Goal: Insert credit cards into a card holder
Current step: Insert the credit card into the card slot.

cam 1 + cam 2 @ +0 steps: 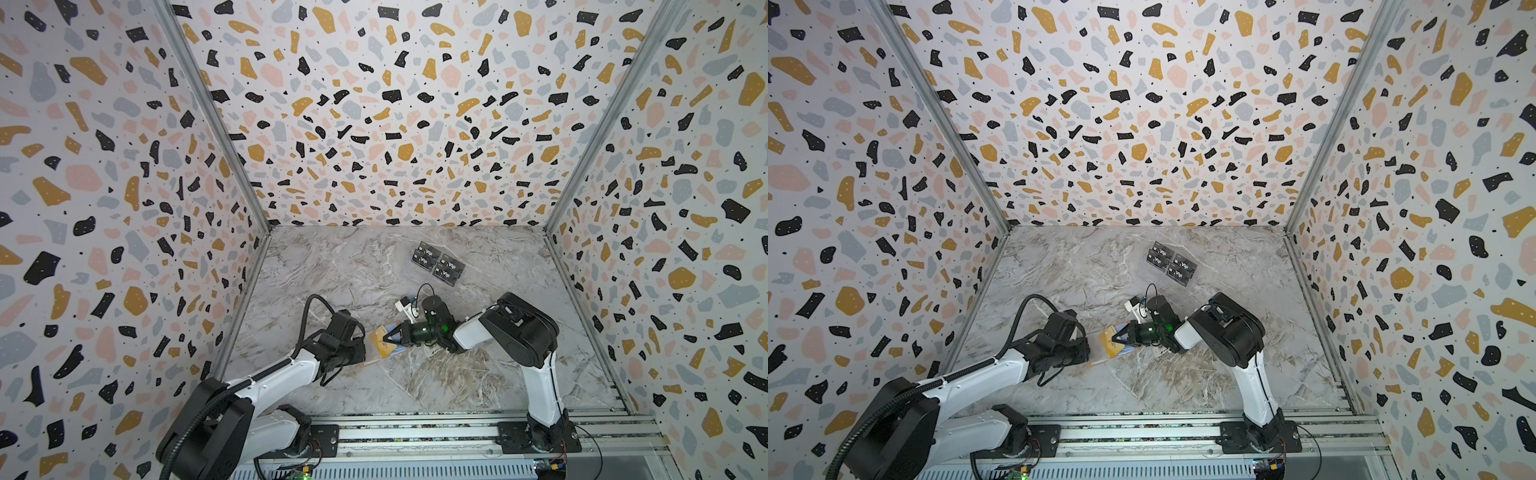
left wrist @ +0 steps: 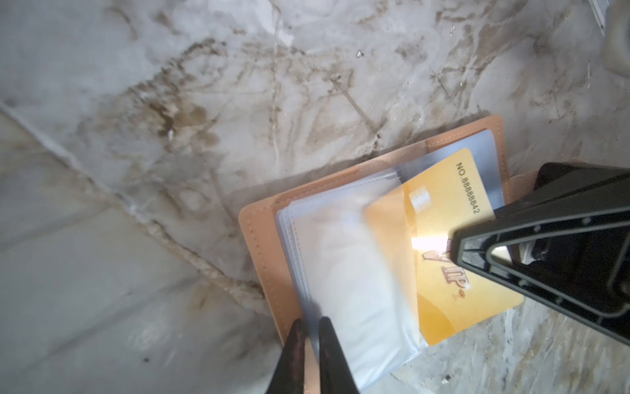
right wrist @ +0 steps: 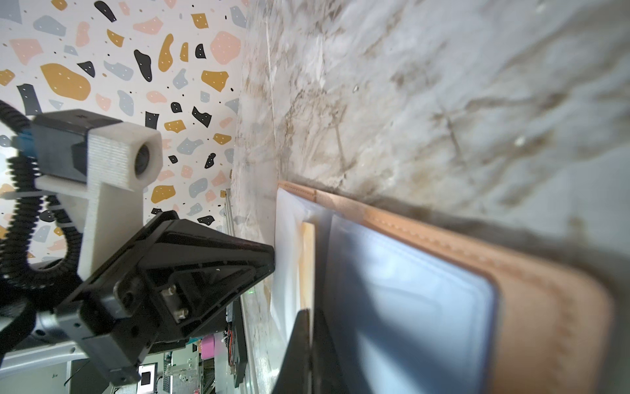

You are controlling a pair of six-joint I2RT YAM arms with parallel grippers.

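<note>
Pinching a gold "VIP" credit card (image 2: 443, 204), "NO.8888842", the right end effector (image 2: 455, 244) is closed; left end effector (image 2: 312, 337) slightly parted.

**Surfaces and finishes**

Smooth marble-look table (image 1: 332, 266), grey-white with brown veins, faint sheen. Peach leather-like card holder (image 2: 262, 245), matt, finely grained, stitched along the edge. Soft clear-plastic inner sleeves (image 2: 341, 273), bluish-milky, glossy. Gold plastic credit card (image 2: 443, 204), glossy, one bright glare spot, dark print. Black plastic on left gripper (image 2: 312, 344) and right gripper (image 2: 455, 245), matt to semi-matt. White plastic camera mount (image 3: 112, 163), matt, ribbed in fine layers. Black corrugated cable sheath (image 3: 22, 174). Smooth matt walls (image 1: 374, 104) with printed terrazzo pattern. Bare silvery metal rails (image 1: 415, 432), grooved. White glossy shell on arm links (image 1: 286, 370). Black Vip cards (image 1: 444, 274) in a top view, too small to judge finish.
</note>
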